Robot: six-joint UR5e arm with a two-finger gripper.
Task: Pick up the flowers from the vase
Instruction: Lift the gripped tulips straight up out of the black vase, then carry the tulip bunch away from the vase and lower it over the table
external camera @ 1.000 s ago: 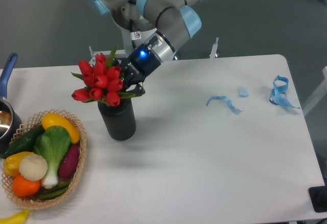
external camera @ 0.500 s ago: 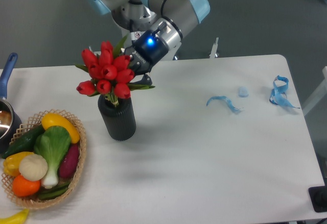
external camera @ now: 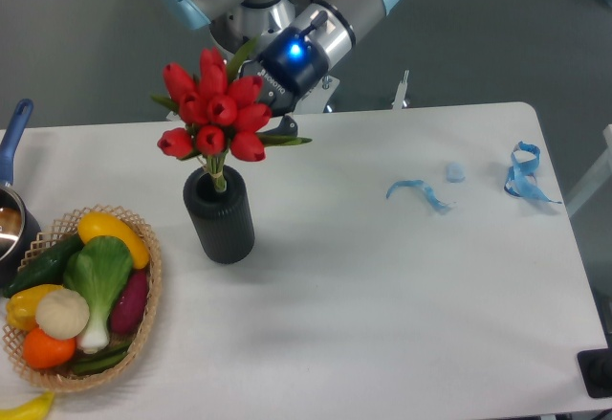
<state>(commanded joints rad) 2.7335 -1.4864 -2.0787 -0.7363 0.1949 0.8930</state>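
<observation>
The flowers (external camera: 215,114) are a bunch of red tulip buds with green leaves. They are raised above the vase (external camera: 220,214), a matte black ribbed cylinder on the white table. Only the ends of the pale green stems still reach into the vase's mouth. My gripper (external camera: 260,114) comes in from the upper right and is shut on the bunch at its right side, behind the buds. Its fingertips are mostly hidden by the buds and leaves.
A wicker basket (external camera: 143,329) of vegetables stands at the front left. A blue-handled pot (external camera: 11,200) is at the left edge. Blue ribbon scraps (external camera: 417,193) and a blue ribbon (external camera: 523,173) lie on the right part of the table (external camera: 402,296).
My gripper has risen and moved slightly right with the flowers in it. The bunch has come up out of the vase until only the stem ends are inside.
</observation>
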